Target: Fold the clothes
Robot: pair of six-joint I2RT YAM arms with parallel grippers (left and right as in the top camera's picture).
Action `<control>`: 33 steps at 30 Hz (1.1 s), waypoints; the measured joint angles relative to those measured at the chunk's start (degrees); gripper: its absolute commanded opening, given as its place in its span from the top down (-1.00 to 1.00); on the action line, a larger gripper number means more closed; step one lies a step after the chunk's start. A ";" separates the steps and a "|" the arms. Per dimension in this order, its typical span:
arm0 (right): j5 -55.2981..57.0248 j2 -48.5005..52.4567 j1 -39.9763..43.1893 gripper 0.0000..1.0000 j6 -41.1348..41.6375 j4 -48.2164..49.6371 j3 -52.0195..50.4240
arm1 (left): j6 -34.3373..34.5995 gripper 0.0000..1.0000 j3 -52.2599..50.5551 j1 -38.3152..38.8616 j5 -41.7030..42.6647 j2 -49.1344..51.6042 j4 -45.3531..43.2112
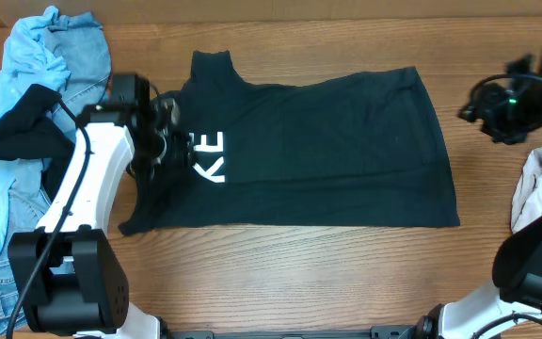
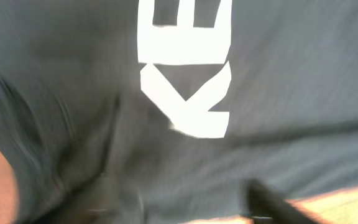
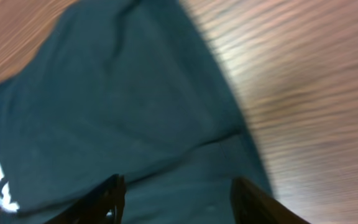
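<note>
Checking my left gripper (image 1: 165, 137) first: it sits over the printed end of the black T-shirt (image 1: 318, 151); its fingers are a little over half open and still opening, with nothing held. My right gripper (image 3: 182, 202) is spread wide, holding nothing, beside the opposite edge. The shirt lies flat across the wooden table (image 1: 280, 273), white lettering (image 2: 188, 68) up, creased near the print.

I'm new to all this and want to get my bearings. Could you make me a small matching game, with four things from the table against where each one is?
Things:
1. black T-shirt
2. blue clothes pile
3. white cloth
4. left pincer

Places:
A. at the far right edge
B. by the white lettering
C. spread flat in the middle
D. heaped at the far left

Pairs: 1-C, 2-D, 3-A, 4-B
</note>
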State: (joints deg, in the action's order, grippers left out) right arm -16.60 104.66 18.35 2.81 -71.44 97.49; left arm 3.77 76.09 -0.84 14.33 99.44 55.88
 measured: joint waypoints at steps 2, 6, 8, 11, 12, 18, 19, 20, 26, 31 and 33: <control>-0.66 0.00 -2.78 -0.29 -0.94 -0.24 0.00 | -0.59 -0.83 5.25 0.00 0.02 -0.22 -4.68; -1.25 0.00 -7.13 -0.28 -1.75 -1.36 0.00 | -1.03 -0.80 17.20 0.00 0.00 1.77 -9.27; -1.40 0.00 -7.96 -0.28 -1.97 -1.64 0.02 | -1.03 -0.68 23.56 0.00 0.00 5.57 -9.57; -1.40 0.00 -8.00 -0.26 -2.01 -2.08 0.02 | -1.97 -0.58 30.82 0.00 0.17 15.78 -11.91; -1.42 0.00 -7.98 -0.26 -2.03 -2.25 0.02 | -2.67 -0.54 31.52 0.00 0.24 19.30 -12.81; -1.38 0.00 -8.00 -0.25 -2.19 -2.58 0.02 | -4.04 -0.44 31.76 0.00 0.52 30.73 -20.00; -1.33 0.00 -8.00 -0.26 -2.19 -2.56 0.02 | -4.04 -0.43 31.76 -0.02 0.70 31.12 -20.37; -1.27 0.00 -8.00 -0.25 -2.21 -2.54 0.02 | -4.04 -0.40 31.80 -0.02 1.03 31.56 -20.96; -1.03 0.00 -8.00 -0.25 -2.21 -2.51 0.02 | -4.42 -0.12 32.33 0.00 2.01 34.82 -21.24; -0.98 0.00 -8.00 -0.23 -2.21 -2.54 0.02 | -4.46 0.21 32.33 -0.02 2.12 37.11 -21.24; -0.98 0.00 -8.00 -0.17 -2.23 -2.49 0.02 | -4.98 0.76 32.33 -0.07 2.19 37.16 -21.29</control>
State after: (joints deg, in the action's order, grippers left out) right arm -17.58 104.66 10.35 0.58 -73.93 97.51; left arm -1.21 108.42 -0.91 16.51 136.59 34.59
